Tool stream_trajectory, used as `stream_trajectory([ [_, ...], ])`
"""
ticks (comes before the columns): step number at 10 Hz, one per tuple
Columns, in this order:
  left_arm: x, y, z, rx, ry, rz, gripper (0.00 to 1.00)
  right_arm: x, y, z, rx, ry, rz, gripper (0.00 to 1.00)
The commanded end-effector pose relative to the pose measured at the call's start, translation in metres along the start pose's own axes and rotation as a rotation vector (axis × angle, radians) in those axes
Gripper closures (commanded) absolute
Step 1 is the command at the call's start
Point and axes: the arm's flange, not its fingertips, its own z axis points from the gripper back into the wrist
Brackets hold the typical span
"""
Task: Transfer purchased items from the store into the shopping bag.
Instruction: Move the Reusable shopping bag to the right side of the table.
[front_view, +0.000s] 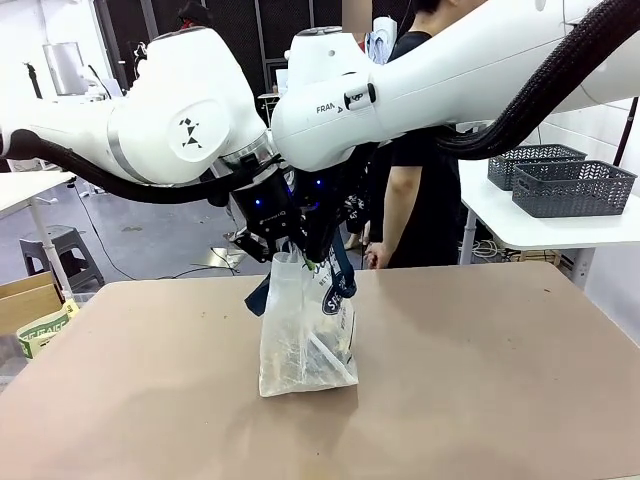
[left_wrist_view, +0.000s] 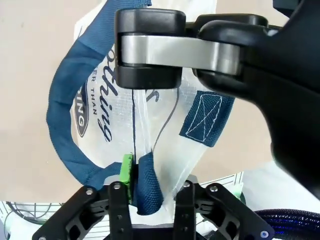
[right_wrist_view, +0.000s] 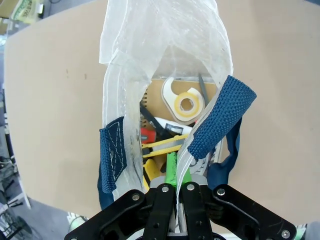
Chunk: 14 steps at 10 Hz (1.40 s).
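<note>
The shopping bag (front_view: 303, 335), translucent plastic with navy straps, stands upright mid-table. Both grippers hang over its top. My left gripper (front_view: 283, 248) has one navy strap (left_wrist_view: 148, 185) and a fold of plastic between its fingers, with the green pad (left_wrist_view: 126, 172) pressed against the strap. My right gripper (right_wrist_view: 177, 182) is shut on the opposite rim of the bag, holding the mouth apart, and its wrist camera mount crosses the left wrist view. Inside the bag lie a tape roll (right_wrist_view: 186, 104) and several red, yellow and black items.
A person (front_view: 415, 200) stands at the far side of the table. Two dark grey mesh baskets (front_view: 572, 185) sit on a white side table at the right. A cardboard box with a green packet (front_view: 40, 330) is off the table's left edge.
</note>
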Motion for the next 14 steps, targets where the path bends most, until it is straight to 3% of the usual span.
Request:
stream_trajectory([
  [1, -0.008, -0.009, 0.006, 0.036, -0.047, -0.008, 1.0, 0.002, -0.003, -0.004, 0.042, 0.0, 0.017, 1.0],
  [3, -0.009, -0.008, 0.011, 0.043, -0.057, -0.014, 1.0, 0.001, -0.003, -0.005, 0.058, 0.008, 0.031, 1.0],
  [6, -0.009, -0.008, 0.016, 0.031, -0.06, -0.025, 1.0, -0.002, -0.005, -0.006, 0.079, 0.023, 0.165, 1.0],
  [10, -0.012, -0.01, 0.019, 0.027, -0.109, -0.056, 1.0, -0.003, -0.008, -0.005, 0.115, 0.004, 0.189, 1.0],
  [11, -0.002, -0.002, 0.006, 0.035, -0.035, -0.034, 1.0, -0.002, -0.01, -0.004, 0.144, 0.003, 0.191, 0.81],
  [14, -0.002, -0.002, 0.006, 0.035, -0.035, -0.034, 1.0, -0.001, -0.018, 0.005, 0.161, 0.009, 0.175, 0.21],
])
